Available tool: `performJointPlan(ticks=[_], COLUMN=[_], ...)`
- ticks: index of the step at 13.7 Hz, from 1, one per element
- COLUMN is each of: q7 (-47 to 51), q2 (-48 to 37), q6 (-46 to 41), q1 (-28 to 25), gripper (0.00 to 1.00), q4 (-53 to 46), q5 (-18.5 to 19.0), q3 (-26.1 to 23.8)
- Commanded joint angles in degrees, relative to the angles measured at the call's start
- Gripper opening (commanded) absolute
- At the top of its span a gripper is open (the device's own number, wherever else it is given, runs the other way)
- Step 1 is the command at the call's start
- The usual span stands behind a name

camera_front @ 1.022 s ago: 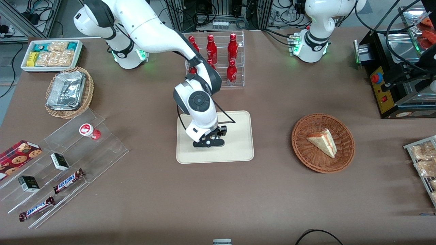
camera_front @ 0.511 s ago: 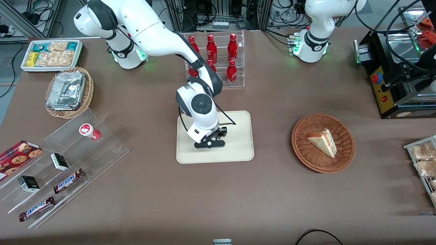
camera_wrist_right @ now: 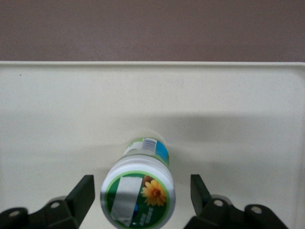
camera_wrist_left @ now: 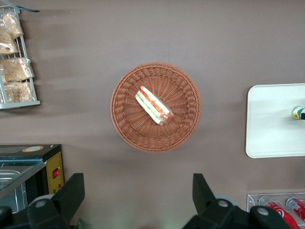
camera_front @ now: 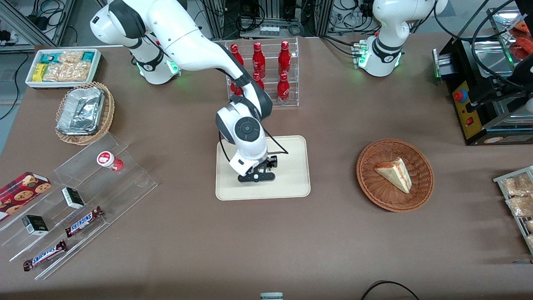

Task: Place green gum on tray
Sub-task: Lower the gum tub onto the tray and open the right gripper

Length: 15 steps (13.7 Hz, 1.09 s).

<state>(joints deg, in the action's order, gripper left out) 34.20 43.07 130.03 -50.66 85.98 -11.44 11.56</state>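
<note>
The green gum point(camera_wrist_right: 138, 191), a small white bottle with a green flower lid and green-blue label, stands upright on the cream-beige tray point(camera_wrist_right: 57, 119). My right gripper point(camera_wrist_right: 141, 192) is open just above the tray, one finger point(camera_wrist_right: 85, 192) on each side of the bottle with a gap to the lid. In the front view the gripper point(camera_front: 256, 177) hangs over the tray point(camera_front: 291, 183) and hides the gum. The left wrist view shows the gum point(camera_wrist_left: 298, 113) standing on the tray point(camera_wrist_left: 271, 129).
A clear rack of red cola bottles point(camera_front: 266, 71) stands farther from the camera than the tray. A clear stepped stand holds the red-lidded bottle point(camera_front: 109, 160) and snack bars. A wicker basket with a sandwich point(camera_front: 394, 175) lies toward the parked arm's end.
The gripper has come down slightly over the tray. Nothing else has moved.
</note>
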Motion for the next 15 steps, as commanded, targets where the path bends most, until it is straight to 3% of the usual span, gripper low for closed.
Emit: performJointPlan(ticks=[1, 8, 15], q7=[0.2, -1.1, -16.9], q2=[1.4, -1.8, -13.5], q6=[0.0, -1.1, -20.2], q1=[-0.4, -0.2, 3.3], gripper=[1.0, 1.0, 1.0], q4=[-2.3, -2.2, -2.0], q5=[-0.3, 1.0, 1.5], q3=[0.6, 0.6, 2.4])
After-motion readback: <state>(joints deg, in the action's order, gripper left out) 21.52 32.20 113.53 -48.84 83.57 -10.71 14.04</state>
